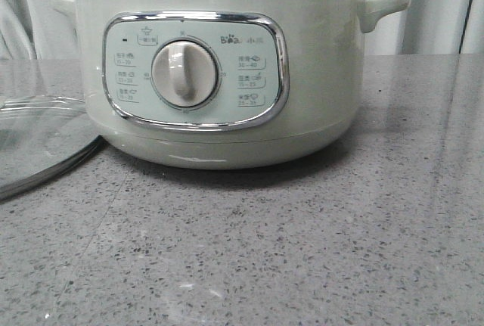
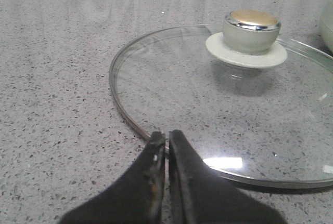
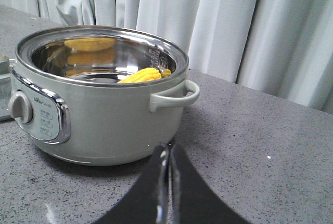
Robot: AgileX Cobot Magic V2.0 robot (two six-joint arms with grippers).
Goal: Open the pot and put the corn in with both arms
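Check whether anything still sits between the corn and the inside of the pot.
Nothing visible does. The corn already lies inside the open pot, and the glass lid rests flat on the table beside it. Both grippers are shut and empty.

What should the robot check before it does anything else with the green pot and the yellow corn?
1. Glass lid off the pale green electric pot, flat on the grey speckled table: ok.
2. Yellow corn cob inside the pot: ok.
3. Left claw shut, empty: ok.
4. Right claw shut, empty, outside the pot: ok.
5. Dial setting: cannot tell.
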